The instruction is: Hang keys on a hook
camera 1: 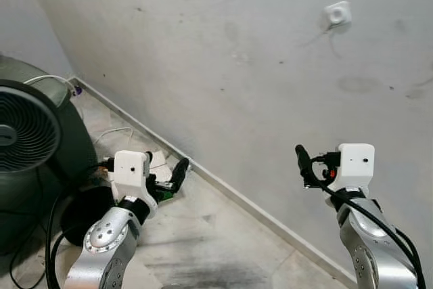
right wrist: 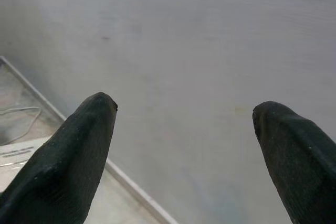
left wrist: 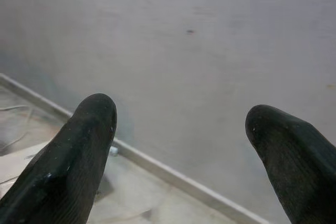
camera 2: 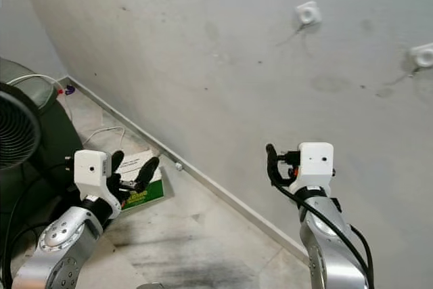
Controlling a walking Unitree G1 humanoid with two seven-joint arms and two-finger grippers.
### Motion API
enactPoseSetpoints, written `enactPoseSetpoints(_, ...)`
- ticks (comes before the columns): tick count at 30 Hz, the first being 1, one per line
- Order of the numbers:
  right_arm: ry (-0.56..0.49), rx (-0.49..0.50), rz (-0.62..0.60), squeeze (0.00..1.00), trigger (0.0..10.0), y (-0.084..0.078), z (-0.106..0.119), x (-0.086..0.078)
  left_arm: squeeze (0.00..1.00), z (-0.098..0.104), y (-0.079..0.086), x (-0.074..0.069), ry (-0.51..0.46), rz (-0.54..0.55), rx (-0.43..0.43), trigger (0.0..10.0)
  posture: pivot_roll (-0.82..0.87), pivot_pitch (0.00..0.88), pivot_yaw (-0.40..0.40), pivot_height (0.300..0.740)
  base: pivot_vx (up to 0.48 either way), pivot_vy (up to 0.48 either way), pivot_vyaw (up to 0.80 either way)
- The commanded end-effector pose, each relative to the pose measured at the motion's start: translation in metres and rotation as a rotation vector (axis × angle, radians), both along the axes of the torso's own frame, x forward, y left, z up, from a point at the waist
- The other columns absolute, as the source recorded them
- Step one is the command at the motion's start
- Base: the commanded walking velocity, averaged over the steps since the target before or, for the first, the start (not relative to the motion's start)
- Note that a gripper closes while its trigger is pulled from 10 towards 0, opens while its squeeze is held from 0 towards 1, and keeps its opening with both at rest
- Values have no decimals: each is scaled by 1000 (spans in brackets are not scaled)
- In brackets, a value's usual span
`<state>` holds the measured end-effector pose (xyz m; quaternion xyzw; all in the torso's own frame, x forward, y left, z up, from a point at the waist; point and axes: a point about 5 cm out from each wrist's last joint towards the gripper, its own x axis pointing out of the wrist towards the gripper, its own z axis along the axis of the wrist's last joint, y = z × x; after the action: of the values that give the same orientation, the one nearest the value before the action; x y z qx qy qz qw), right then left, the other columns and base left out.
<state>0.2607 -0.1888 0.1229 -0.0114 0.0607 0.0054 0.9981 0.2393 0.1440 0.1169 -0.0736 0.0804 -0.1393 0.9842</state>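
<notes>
Both arms are raised before a grey wall. The left gripper (left wrist: 178, 129) and the right gripper (right wrist: 184, 124) are held wide open, with nothing between their fingers. A white hook (camera 1: 337, 13) is fixed high on the wall, above the right gripper. No keys can be made out.

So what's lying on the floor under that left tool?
Under the left tool, a flat green and white booklet or box lies on the tiled floor near the wall. The tool and arm cover part of it, so its print can't be read.
</notes>
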Motion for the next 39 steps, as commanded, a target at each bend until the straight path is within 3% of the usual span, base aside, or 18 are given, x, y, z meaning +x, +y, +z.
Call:
enactPoseSetpoints(1, -5, 2, 3, 0, 10000, 2, 1, 0, 0, 2, 5, 0, -1, 16, 13, 10000, -11, 93, -10, 740, 0, 480, 0)
enactPoseSetpoints(24, 5, 1, 11, 0, 10000, 5, 1, 0, 0, 3, -1, 1, 36, -33, 6, 10000, -10, 100, 1, 740, 0, 475, 0)
enactPoseSetpoints(39, 4, 9, 22, 0, 10000, 6, 2, 1, 0, 6, -3, 2, 24, -29, 7, 10000, -11, 106, -1, 740, 0, 0, 0)
